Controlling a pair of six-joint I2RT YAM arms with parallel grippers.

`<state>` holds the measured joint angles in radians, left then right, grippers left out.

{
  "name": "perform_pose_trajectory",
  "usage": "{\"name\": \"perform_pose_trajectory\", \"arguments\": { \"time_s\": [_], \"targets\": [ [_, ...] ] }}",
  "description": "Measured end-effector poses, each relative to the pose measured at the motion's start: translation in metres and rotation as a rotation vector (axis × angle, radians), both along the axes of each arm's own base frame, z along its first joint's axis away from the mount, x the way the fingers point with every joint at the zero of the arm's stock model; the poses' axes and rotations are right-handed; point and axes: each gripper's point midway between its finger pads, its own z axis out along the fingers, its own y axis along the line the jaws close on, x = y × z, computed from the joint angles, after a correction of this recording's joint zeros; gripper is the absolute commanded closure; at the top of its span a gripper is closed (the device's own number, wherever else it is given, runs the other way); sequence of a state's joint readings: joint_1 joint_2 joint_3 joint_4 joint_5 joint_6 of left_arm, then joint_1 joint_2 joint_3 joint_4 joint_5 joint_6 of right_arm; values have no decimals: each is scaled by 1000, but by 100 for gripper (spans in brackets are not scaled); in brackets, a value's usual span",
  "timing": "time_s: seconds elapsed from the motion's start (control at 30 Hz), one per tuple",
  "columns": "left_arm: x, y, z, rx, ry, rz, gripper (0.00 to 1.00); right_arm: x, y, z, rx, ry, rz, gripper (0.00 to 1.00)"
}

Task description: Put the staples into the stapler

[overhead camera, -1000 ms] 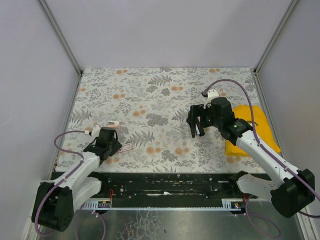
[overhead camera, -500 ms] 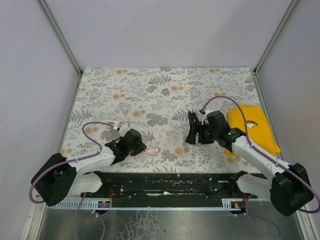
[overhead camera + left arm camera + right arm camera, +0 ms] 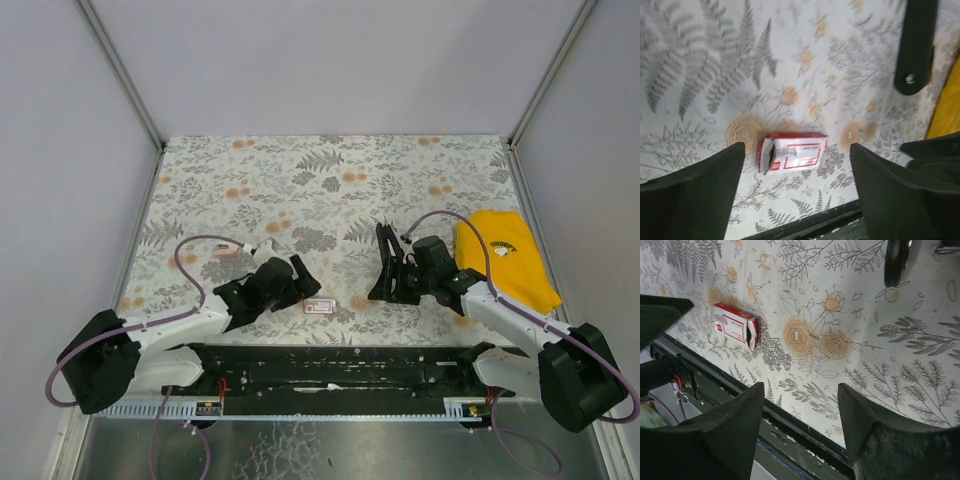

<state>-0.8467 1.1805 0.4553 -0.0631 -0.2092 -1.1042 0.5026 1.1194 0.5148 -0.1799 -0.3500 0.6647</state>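
Both empty, spread wide: left gripper [image 3: 796, 145] hovering over red-white staple box [image 3: 792, 153] on table [image 3: 300, 170]; right gripper [image 3: 800, 389] low over table. Stapler [image 3: 914, 45] rests beyond box, close by right gripper, near yellow cloth [image 3: 505, 255].

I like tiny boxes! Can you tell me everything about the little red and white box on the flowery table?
The little box is red and white, like thin card, its print too blurry to read. It lies flat on the flowery table cover, near the front edge. One short end looks open. Only the cover touches it; the left gripper is open, a finger either side, not touching.
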Motion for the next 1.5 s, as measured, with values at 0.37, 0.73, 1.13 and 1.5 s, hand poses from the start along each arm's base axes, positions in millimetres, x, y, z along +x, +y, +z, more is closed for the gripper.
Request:
{"name": "perform_pose_trajectory", "arguments": {
  "time_s": [0.37, 0.73, 1.13, 1.5],
  "targets": [
    [86, 48, 107, 126, -218, -105, 5, -17, 46, -13, 71, 65, 64, 46],
    [95, 72, 100, 399, -251, -267, 4, -14, 75, -41, 55, 134, 72, 61],
    [92, 101, 89, 529, -262, -217, 0, -6, 90, -44, 84, 129, 78, 66],
    [94, 110, 91, 574, -276, -198, 1, -10, 98, -46, 103, 147, 103, 73]
  ]
}}
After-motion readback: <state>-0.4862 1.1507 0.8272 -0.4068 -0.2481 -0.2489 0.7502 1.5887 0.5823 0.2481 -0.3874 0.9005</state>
